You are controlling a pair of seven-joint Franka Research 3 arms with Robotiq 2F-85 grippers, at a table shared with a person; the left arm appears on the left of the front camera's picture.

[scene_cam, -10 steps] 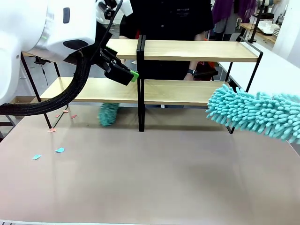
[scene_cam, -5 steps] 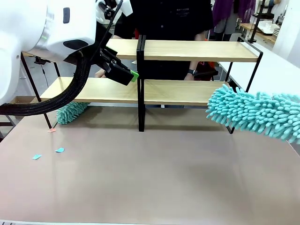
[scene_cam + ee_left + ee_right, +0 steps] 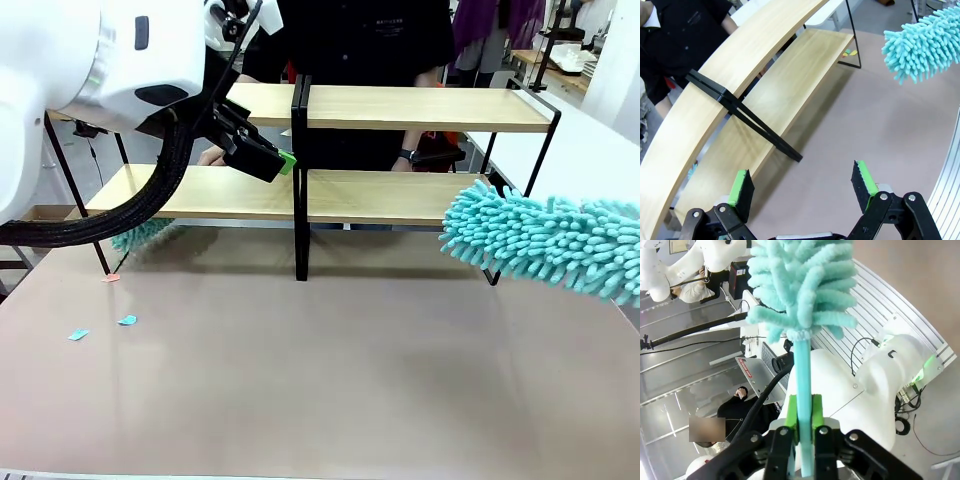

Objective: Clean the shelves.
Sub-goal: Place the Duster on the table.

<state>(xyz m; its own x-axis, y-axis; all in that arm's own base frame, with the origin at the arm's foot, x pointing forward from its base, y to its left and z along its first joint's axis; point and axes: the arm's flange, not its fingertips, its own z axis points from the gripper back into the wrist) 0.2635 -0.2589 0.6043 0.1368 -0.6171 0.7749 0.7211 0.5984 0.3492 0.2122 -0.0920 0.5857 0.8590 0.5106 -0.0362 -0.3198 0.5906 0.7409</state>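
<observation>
**A:** While my right pincer [image 3: 802, 427] is clamped shut on the thin turquoise plastic handle [image 3: 801, 390] of the fluffy turquoise microfibre duster [image 3: 545, 240], what is your side doing?

**B:** My left pincer [image 3: 802, 182] hangs with its green pads wide apart and nothing between them. I hold it raised in front of the upper left board, I reckon to keep out of the sweeping. From the wrist I look down past it at the bare beige tabletop [image 3: 330, 380].

**A:** Nearest us on that tabletop lie a few small turquoise paper scraps [image 3: 127, 320], and a pinkish one [image 3: 110, 278] by the rack's left leg. They sit on the table, not on the boards.

**B:** Where do the shelves stand from you?

**A:** The wide two-tier rack of light wooden boards in a thin black metal frame [image 3: 400, 195] stands across the far half of the table. My duster's head floats just off its right end, level with the lower board, not touching as far as I can tell. I judge it is held flat so it can slide along that board.

**B:** And beyond?

**A:** A second turquoise duster [image 3: 140, 238] pokes out under the lower left board, and a hand [image 3: 210, 156] shows behind that board. The person in a black top [image 3: 350, 40] stands at the far side, seemingly working that end.
</observation>
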